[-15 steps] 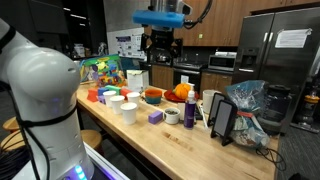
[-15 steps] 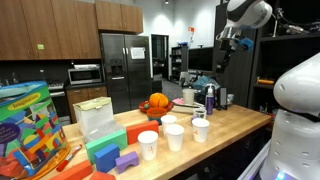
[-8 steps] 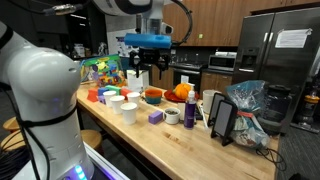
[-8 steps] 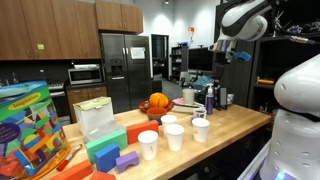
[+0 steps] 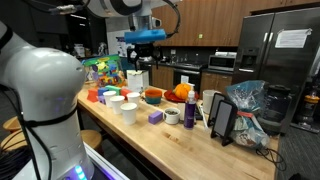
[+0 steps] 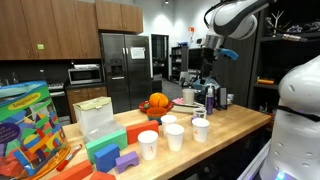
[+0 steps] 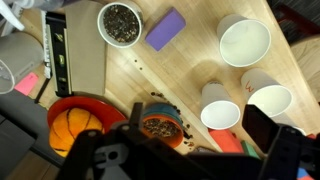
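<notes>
Evidently nothing is picked up yet: the claw, spread wide and empty, hangs above the small bowl and cups, all untouched on the table.

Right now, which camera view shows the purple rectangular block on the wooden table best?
The wrist view: the purple rectangular block is seen whole from above, and nothing covers it. In an exterior view it is only a small patch beside the white paper cups; elsewhere I cannot pick it out surely.
</notes>
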You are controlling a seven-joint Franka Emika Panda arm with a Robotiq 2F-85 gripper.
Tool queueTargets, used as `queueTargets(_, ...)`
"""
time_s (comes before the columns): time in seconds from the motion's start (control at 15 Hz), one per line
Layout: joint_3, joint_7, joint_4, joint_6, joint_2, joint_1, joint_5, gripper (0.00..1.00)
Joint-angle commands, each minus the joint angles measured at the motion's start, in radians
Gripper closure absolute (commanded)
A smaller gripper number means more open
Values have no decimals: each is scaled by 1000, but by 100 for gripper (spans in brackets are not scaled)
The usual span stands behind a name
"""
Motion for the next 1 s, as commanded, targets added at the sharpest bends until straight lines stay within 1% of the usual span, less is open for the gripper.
queueTargets(0.0, 10, -47, 1, 38, 62, 67, 8, 0)
queueTargets(0.27, 19, -108, -1, -42, 122, 121, 17, 0)
queueTargets(0.6, 36, -143, -4, -102, 188, 105, 14, 0)
queueTargets(0.8, 49, -138, -4, -97, 221, 95, 10, 0)
queueTargets(0.93, 65, -130, -3, -35, 239, 85, -10, 0)
